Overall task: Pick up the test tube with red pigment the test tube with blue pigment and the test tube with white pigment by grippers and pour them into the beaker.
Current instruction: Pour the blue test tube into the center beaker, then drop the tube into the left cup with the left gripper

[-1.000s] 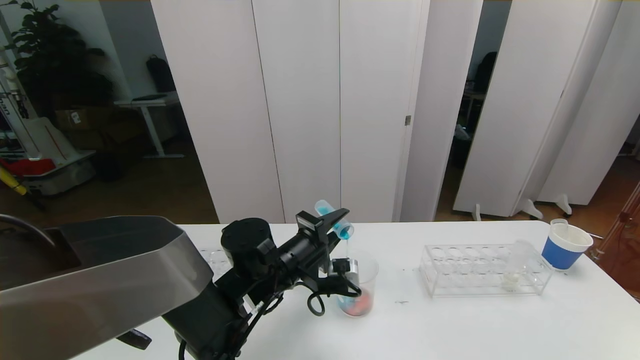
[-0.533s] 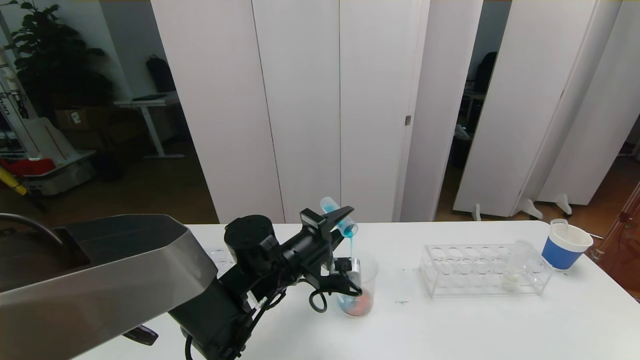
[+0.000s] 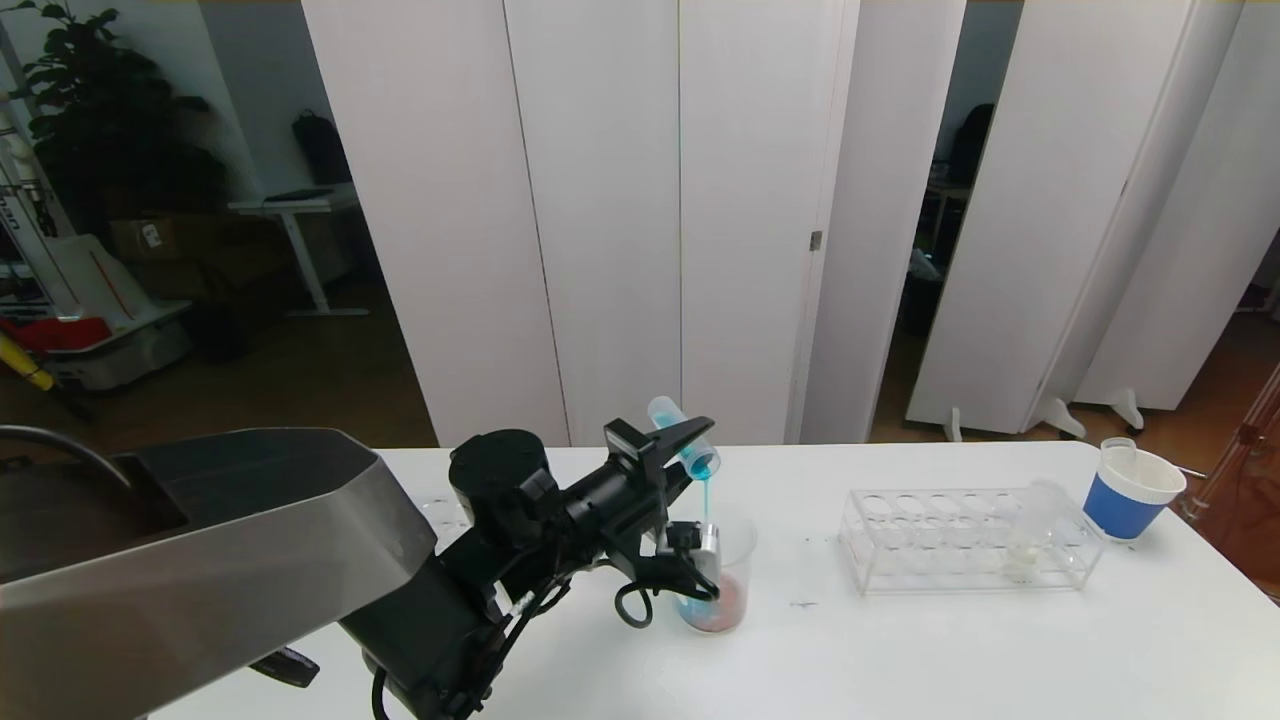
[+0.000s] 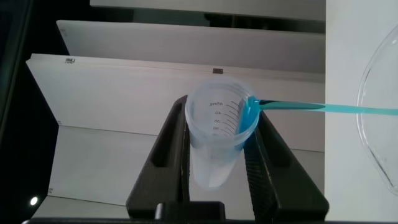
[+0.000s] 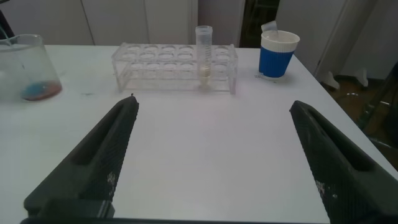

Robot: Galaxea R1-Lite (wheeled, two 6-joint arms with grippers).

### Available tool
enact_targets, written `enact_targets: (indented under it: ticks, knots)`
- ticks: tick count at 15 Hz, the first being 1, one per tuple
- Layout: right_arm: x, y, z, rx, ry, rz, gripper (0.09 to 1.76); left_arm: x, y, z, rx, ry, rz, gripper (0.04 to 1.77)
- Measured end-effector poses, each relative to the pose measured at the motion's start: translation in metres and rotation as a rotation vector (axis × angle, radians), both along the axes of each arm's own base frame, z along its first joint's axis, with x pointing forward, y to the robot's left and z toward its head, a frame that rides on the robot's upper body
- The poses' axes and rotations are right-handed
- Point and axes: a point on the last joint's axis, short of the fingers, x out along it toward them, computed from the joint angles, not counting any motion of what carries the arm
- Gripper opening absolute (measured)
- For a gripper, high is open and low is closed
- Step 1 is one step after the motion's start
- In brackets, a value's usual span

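One test tube with blue pigment (image 3: 683,449) is pinched in the left gripper (image 3: 672,441) and tipped mouth-down above the beaker (image 3: 717,575), into which a thin blue stream is poured onto red liquid. The test tube with white pigment (image 5: 204,51) is stood upright in the clear rack (image 5: 174,67). The right gripper (image 5: 214,152) is held spread wide over the table (image 5: 205,155), well apart from the rack.
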Motion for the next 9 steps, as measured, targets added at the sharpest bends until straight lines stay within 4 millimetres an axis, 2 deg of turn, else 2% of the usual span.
enact_targets:
  ticks: [9]
  knots:
    - [0.0,0.0,-0.0001,0.0,0.001,0.0,1.75,-0.0002,-0.0001,0.0006,-0.001,-0.002,0.0,0.59]
